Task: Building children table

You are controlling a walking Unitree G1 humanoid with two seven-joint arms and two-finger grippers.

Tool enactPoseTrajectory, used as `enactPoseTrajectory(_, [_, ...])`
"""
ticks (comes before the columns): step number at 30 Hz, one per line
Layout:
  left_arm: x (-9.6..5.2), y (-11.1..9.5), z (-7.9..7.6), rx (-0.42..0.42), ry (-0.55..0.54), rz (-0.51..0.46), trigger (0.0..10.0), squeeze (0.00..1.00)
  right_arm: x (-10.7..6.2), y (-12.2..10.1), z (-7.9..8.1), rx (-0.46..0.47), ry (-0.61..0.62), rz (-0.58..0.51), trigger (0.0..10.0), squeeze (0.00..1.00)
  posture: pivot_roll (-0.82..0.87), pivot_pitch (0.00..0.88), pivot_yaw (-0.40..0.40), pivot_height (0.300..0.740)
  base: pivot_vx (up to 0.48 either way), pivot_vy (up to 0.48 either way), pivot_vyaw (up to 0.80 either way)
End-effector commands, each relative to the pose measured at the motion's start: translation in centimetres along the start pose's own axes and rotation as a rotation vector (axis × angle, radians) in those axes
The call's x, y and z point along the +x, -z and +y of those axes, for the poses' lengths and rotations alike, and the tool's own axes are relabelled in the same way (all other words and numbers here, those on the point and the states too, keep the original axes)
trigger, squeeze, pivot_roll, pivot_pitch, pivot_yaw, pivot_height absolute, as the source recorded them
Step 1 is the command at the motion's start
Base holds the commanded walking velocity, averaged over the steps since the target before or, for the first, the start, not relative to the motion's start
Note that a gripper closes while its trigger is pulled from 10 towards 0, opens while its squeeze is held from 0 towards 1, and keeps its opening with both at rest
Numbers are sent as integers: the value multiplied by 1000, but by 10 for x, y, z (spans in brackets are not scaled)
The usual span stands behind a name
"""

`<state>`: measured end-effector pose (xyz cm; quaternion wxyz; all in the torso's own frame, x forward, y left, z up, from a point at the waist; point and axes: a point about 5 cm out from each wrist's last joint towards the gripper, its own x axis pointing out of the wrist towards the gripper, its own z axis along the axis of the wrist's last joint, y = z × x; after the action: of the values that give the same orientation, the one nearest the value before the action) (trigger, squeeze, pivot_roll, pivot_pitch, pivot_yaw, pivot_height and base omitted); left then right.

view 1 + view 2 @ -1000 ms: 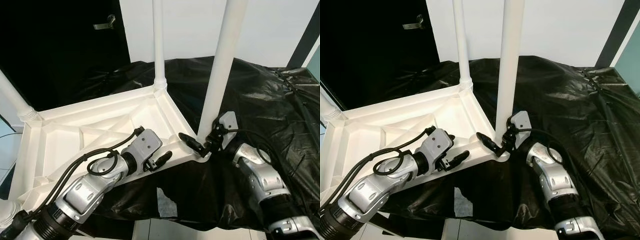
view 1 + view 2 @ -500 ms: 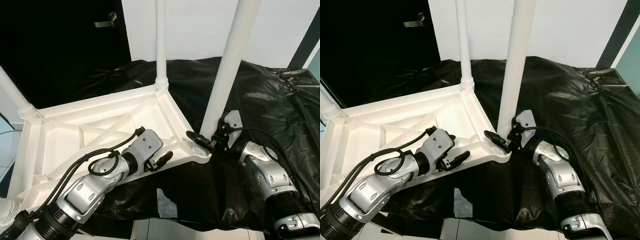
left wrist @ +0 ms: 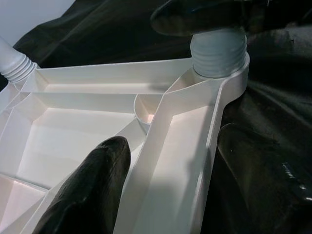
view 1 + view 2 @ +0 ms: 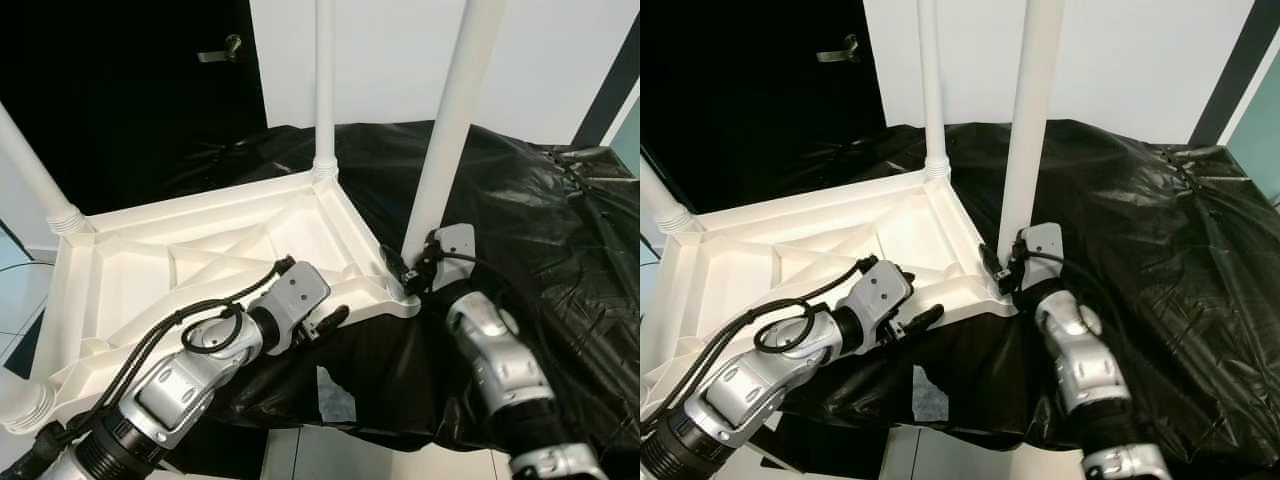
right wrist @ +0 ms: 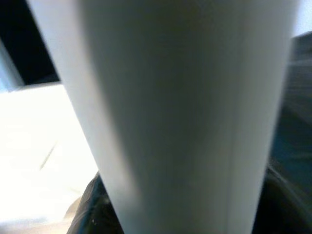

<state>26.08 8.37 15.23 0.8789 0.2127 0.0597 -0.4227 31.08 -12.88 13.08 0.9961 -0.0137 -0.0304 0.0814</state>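
Since a second ago, your right gripper has drawn in tight to the foot of the near leg, which stands in its corner socket at about 3 o'clock on the upturned tabletop. Its fingers sit pinched around the leg's base, holding it. Your left gripper has its fingers spread narrowly astride the tabletop's near rim, one pad inside the frame, the other outside over the black sheet; it appears to be bracing, not clamping hard.

The tabletop lies underside up on the sheet. A second leg stands at 12 o'clock and a third at 10 o'clock.

Judgement: hollow moulded plastic, light, stiff, smooth and likely slippery. Grip the leg low, near the ribbed collar. The frame's recesses hold nothing.
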Motion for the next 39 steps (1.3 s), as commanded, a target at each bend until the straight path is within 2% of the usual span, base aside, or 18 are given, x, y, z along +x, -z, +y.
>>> enactPoseTrajectory(1, [-1, 1, -9, 10, 165, 4, 10000, 0, -8, 22, -9, 1, 99, 107, 10000, 0, 63, 0, 4, 740, 0, 0, 0])
enactPoseTrajectory(2, [-1, 1, -8, 11, 166, 5, 10000, 0, -10, 24, -2, 40, 152, 111, 10000, 0, 64, 0, 6, 740, 0, 0, 0])
enactPoseTrajectory(4, [-2, 2, -6, 14, 168, 6, 10000, 0, -12, 25, 12, 91, 165, 112, 10000, 0, 62, 0, 8, 740, 0, 0, 0])
enactPoseTrajectory(12, [-2, 1, -4, 26, 168, 7, 10000, 0, -12, 18, 11, 82, 187, 72, 10000, 0, 64, 0, 6, 740, 0, 0, 0])
enactPoseTrajectory(13, [-2, 1, -3, 27, 165, 6, 10000, 0, -12, 15, 11, 72, 177, 48, 10000, 855, 65, 0, 5, 740, 0, 0, 0])
enactPoseTrajectory(14, [-2, 1, -3, 27, 163, 6, 10000, 0, -12, 12, 12, 84, 151, 27, 10000, 1000, 64, 0, 5, 740, 0, 0, 0])
enactPoseTrajectory(19, [-2, 2, -3, 26, 170, 5, 10000, 0, -13, 4, 10, 99, 79, -23, 10000, 1000, 62, 0, 3, 740, 0, 0, 0])
enactPoseTrajectory(21, [-2, 2, -3, 22, 173, 5, 10000, 0, -17, -2, 4, 80, -15, -65, 10000, 1000, 59, 0, 5, 740, 0, 0, 0])
enactPoseTrajectory(22, [-2, 3, -3, 21, 172, 6, 10000, 0, -19, -3, 2, 82, -54, -68, 10000, 439, 59, 0, 5, 740, 0, 0, 0])
enactPoseTrajectory(24, [-2, 3, -3, 21, 172, 6, 10000, 0, -21, -3, 0, 84, -77, -69, 10000, 439, 59, 0, 5, 740, 0, 0, 0])
enactPoseTrajectory(25, [-2, 3, -3, 18, 169, 5, 10000, 0, -23, -3, -3, 73, -124, -74, 10000, 0, 59, 0, 5, 740, 0, 0, 0])
enactPoseTrajectory(26, [-2, 3, -3, 18, 169, 5, 10000, 0, -23, -3, -3, 73, -124, -74, 10000, 0, 59, 0, 5, 740, 0, 0, 0])
enactPoseTrajectory(29, [-2, 2, -3, 7, 169, -4, 10000, 0, -30, -5, -15, 32, -265, -77, 10000, 0, 52, 0, 13, 740, 0, 0, 0])
enactPoseTrajectory(31, [-2, 2, -3, 7, 169, -4, 10000, 0, -30, -5, -15, 32, -265, -77, 10000, 0, 52, 0, 13, 740, 0, 0, 0])
enactPoseTrajectory(34, [-2, 0, -4, -18, 174, -24, 10000, 0, -31, -6, -23, -6, -366, -65, 10000, 0, 44, 0, 25, 740, 0, 0, 0])
enactPoseTrajectory(39, [1, -5, -8, -101, 181, -76, 10000, 0, -20, -12, -36, -79, -490, -43, 10000, 0, 45, 0, 26, 740, 0, 0, 0])
